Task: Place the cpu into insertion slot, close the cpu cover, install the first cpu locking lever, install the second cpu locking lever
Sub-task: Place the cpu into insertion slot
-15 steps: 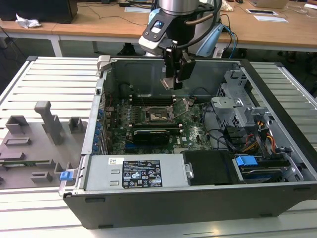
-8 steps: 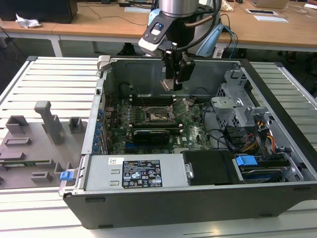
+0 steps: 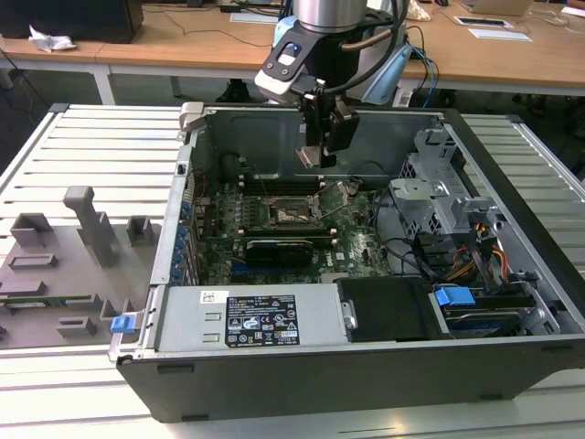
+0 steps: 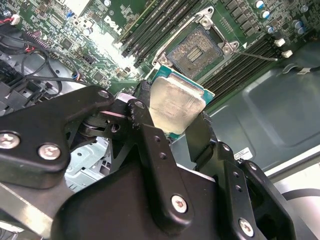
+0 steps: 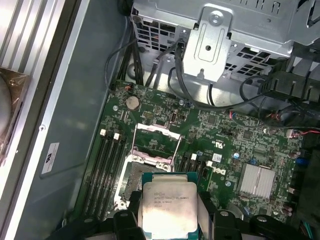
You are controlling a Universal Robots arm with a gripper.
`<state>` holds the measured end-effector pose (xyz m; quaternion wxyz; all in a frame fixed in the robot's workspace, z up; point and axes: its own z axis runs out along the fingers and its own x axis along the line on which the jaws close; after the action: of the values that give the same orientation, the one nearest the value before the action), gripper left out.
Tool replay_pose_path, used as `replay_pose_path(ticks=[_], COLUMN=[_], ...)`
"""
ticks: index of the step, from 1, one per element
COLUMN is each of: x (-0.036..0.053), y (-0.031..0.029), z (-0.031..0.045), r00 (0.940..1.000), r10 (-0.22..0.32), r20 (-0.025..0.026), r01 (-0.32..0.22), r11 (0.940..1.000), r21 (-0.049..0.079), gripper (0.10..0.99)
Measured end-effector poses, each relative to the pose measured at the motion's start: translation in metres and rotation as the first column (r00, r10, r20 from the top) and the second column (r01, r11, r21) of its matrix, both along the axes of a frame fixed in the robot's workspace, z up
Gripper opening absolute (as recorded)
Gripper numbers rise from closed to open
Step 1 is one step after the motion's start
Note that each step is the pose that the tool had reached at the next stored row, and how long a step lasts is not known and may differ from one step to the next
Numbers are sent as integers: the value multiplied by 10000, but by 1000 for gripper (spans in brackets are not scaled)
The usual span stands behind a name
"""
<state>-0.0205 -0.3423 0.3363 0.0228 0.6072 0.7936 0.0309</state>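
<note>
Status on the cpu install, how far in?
Done: pickup only. In hand: the claw is shut on the cpu, held above the board near the slot, whose pin grid is bare. The cover is flipped open. Left: seating, closing, locking.

Open computer case (image 3: 366, 384) lies on a slatted metal table (image 3: 101, 137) with its green motherboard (image 3: 361, 251) exposed. A silver power supply (image 3: 192, 325) runs along the case's near edge. A grey drive cage (image 3: 439, 197) occupies the side at the exterior view's right. Grey moulded fixtures (image 3: 87, 229) sit near the table's edge at the exterior view's left. In the first wrist view, a finned heatsink (image 5: 257, 179), a coin battery (image 5: 132, 103) and long black memory slots (image 5: 102, 165) dot the board. Wooden desks (image 3: 183, 41) stand behind.
</note>
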Motion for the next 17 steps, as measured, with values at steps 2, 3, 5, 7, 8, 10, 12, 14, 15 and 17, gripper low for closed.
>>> replay_pose_path(ticks=[2,3,5,7,8,10,12,14,15,17], x=[0,0,0,0,0,0,0,0,0,0], y=[0,0,0,0,0,0,0,0,0,1], z=[0,-1,-2,-7,-8,-12,-18,-25,-28,-36], r00=[10000,10000,10000,10000,10000,10000,10000,10000,10000,10000], r10=[-29,-43,-55,-63,-65,-67,-70,-72,-72,-73], r20=[0,0,0,0,0,0,0,1,0,1], r01=[29,43,55,63,65,67,70,72,72,73], r11=[10000,10000,10000,10000,10000,10000,10000,10000,10000,10000], r21=[0,0,0,0,0,1,1,-1,0,-1], gripper=[525,525,525,525,525,525,525,525,525,525])
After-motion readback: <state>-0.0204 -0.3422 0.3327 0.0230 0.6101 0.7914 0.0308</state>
